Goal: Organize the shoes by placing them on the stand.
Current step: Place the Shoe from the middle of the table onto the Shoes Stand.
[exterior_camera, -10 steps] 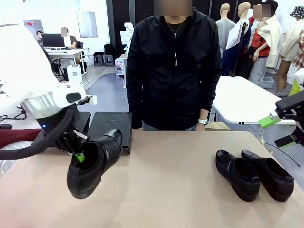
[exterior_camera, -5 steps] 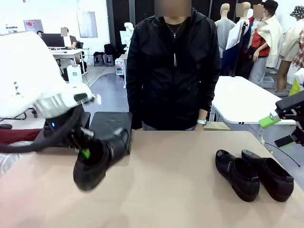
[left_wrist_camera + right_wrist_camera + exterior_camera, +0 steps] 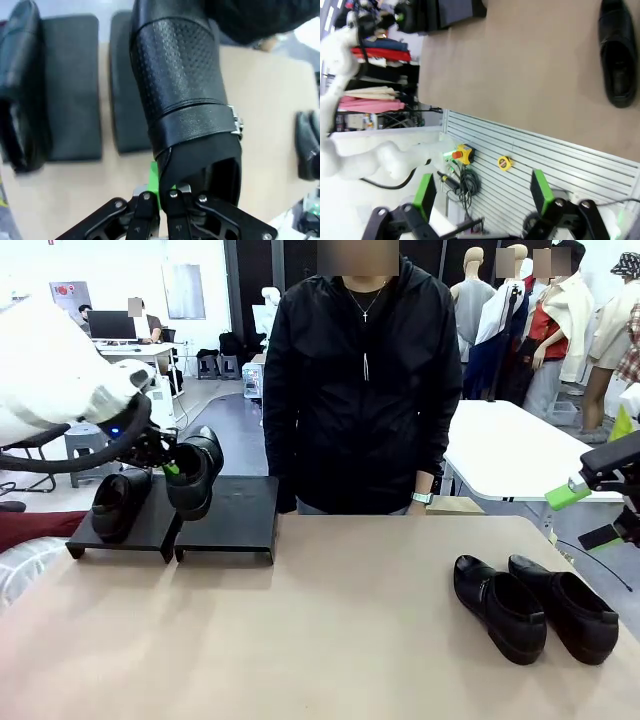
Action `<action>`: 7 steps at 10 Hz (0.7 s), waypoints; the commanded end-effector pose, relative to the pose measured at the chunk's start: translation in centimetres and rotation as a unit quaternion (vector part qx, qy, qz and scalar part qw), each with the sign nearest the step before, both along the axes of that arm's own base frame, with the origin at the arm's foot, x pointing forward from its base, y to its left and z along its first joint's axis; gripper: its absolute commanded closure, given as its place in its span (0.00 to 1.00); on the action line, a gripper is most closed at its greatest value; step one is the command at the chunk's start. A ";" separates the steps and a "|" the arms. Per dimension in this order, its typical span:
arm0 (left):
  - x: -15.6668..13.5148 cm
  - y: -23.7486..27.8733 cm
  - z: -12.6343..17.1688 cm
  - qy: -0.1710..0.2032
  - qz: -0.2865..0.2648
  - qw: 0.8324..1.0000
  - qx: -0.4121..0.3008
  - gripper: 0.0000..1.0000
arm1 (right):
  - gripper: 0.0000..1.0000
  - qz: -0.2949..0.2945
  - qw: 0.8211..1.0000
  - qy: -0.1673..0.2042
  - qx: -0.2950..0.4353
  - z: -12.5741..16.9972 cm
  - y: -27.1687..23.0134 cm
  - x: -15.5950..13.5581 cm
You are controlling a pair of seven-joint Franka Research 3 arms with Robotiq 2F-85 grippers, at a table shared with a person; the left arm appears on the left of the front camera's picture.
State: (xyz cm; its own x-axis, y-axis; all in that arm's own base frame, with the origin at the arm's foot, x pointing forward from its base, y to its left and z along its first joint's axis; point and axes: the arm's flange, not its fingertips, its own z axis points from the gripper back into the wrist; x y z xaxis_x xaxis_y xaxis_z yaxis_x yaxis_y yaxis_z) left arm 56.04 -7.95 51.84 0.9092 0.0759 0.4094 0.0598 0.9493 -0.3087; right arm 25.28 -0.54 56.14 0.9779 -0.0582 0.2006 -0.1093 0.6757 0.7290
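My left gripper is shut on the rim of a glossy black shoe and holds it in the air over the inner edges of the stand's two sections. In the left wrist view this shoe runs up from my gripper, with its toe over the right section. Another shoe rests on the stand's left section. Two more shoes lie side by side on the table at the right. Beyond the table's right edge my right gripper stands open and holds nothing.
A person in a black jacket stands at the far side of the table, to the right of the stand. The tan tabletop lies between the stand and the pair of shoes. A white table stands behind on the right.
My left arm has carried the shoe back from over the near left of the table to above the stand. The shoe on the left section has come into sight.
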 end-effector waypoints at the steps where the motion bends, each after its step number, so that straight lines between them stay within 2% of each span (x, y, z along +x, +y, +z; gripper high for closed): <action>1: 4.2 0.1 -0.1 0.007 -0.005 0.999 0.039 1.00 | 0.00 0.010 1.000 -0.012 0.014 0.4 -0.1 0.3; 2: 5.1 0.9 -0.7 0.012 0.008 0.998 0.063 1.00 | 0.00 0.010 1.000 -0.012 0.014 0.4 -0.1 0.3; 3: 5.0 1.5 -0.2 0.024 0.057 0.998 0.019 1.00 | 0.00 0.010 1.000 -0.012 0.014 0.4 -0.1 0.3; 4: 5.1 0.9 -2.7 0.009 0.000 0.999 0.038 1.00 | 0.00 0.010 1.000 -0.012 0.014 0.4 -0.1 0.3; 7: 5.8 1.2 -2.9 0.018 0.015 0.999 0.040 1.00 | 0.00 0.010 1.000 -0.012 0.014 0.4 -0.1 0.3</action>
State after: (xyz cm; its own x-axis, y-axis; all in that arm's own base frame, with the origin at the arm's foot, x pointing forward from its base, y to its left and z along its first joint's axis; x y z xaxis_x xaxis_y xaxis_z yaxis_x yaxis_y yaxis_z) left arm 61.71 -7.58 48.69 0.9240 0.0582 0.3778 0.0344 0.9717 -0.2338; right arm 25.28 -0.54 56.14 0.9779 -0.0580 0.2007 -0.1095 0.6759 0.7289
